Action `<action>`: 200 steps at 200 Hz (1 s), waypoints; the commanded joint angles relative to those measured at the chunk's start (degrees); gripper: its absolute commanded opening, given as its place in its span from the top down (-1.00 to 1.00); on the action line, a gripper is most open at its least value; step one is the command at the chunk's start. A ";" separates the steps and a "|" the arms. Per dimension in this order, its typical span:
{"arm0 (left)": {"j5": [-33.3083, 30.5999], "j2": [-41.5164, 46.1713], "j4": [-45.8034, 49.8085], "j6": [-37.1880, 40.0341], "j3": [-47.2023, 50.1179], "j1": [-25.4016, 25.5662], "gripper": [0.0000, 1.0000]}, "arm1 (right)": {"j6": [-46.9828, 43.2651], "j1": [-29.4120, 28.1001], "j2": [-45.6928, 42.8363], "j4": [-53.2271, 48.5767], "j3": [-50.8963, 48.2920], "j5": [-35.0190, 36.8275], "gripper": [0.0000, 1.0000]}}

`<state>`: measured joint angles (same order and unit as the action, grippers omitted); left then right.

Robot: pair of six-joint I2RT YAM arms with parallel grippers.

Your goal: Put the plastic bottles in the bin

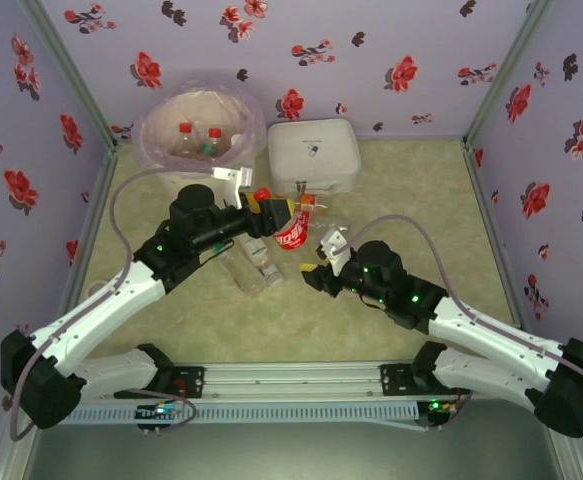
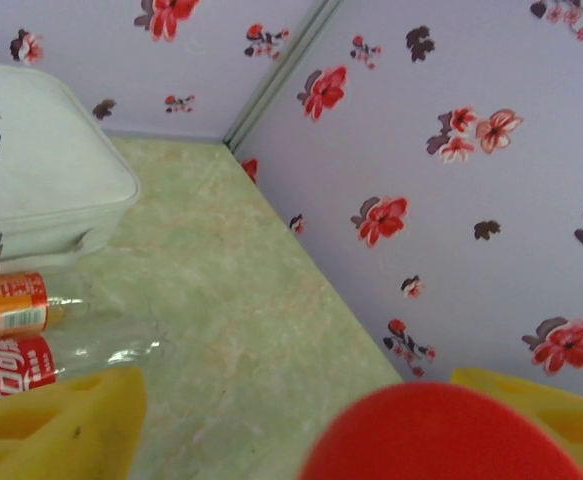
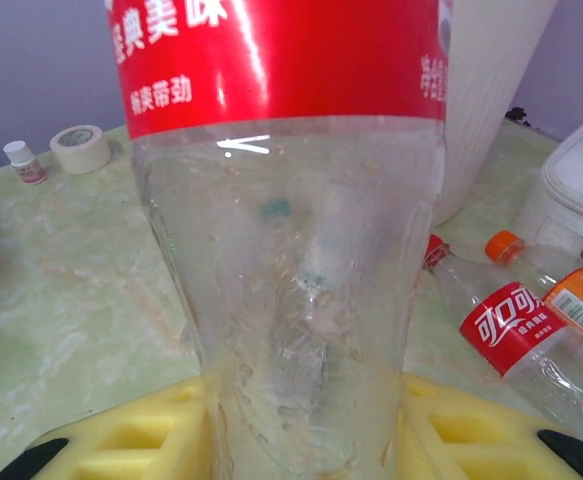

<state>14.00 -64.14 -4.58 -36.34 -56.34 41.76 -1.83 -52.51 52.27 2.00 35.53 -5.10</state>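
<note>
Two yellow right fingers (image 3: 121, 440) clench a clear red-labelled bottle (image 3: 291, 300); our left fingers (image 2: 51, 425) flank a red cap (image 2: 441, 435) — we cannot tell whether they grip. More bottles (image 3: 516, 335) lie on the desk (image 1: 401, 190); others sit in the bin (image 1: 149, 130) — beside the white case (image 1: 313, 155).

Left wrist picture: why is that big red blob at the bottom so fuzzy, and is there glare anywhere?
Left wrist: the round red blob, probably a bottle cap, sits too close to focus; right wrist: a white glare streak crosses the clear plastic bottle with a red label; top external: soft, even light.
</note>
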 commanded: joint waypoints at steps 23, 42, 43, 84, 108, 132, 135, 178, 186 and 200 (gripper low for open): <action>-4.49 2.62 -0.56 0.91 -1.65 0.43 -0.01 | 1.31 -0.47 -0.51 3.53 -1.16 0.91 0.47; -5.18 2.62 0.03 0.67 -2.02 0.38 0.22 | 1.21 -0.40 -0.98 3.80 -1.38 1.05 0.43; -5.24 2.62 0.06 0.62 -2.06 0.41 0.23 | 1.21 -0.40 -1.01 3.80 -1.36 1.05 0.42; -6.65 1.36 4.67 2.46 -6.49 0.34 0.45 | 0.11 -0.41 -5.24 2.45 -1.93 4.85 -0.09; -7.73 0.80 7.29 5.33 -9.99 0.04 0.58 | -0.31 -0.40 -8.77 0.11 -2.54 8.64 -0.64; -8.76 0.29 10.77 9.35 -16.54 -1.93 0.66 | 0.15 -0.42 -13.40 -1.82 -3.92 13.90 -0.81; -8.97 0.22 11.15 9.88 -17.33 -2.30 0.67 | 0.03 -0.47 -14.02 -2.15 -4.09 14.45 -0.81; -11.30 -2.71 7.94 12.12 -28.30 -14.16 0.97 | 1.38 -0.38 -19.73 -7.72 -5.97 18.86 -0.80; -11.23 -3.82 6.37 11.73 -30.04 -16.96 1.00 | 2.00 -0.31 -20.32 -8.33 -6.15 19.17 -0.80; -11.62 -6.09 4.83 11.21 -33.06 -21.18 1.00 | 2.99 -0.42 -21.21 -9.39 -6.30 19.23 -0.78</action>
<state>4.25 -67.13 4.56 -26.17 -84.66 26.30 -1.17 -52.77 32.58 -4.01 30.00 11.07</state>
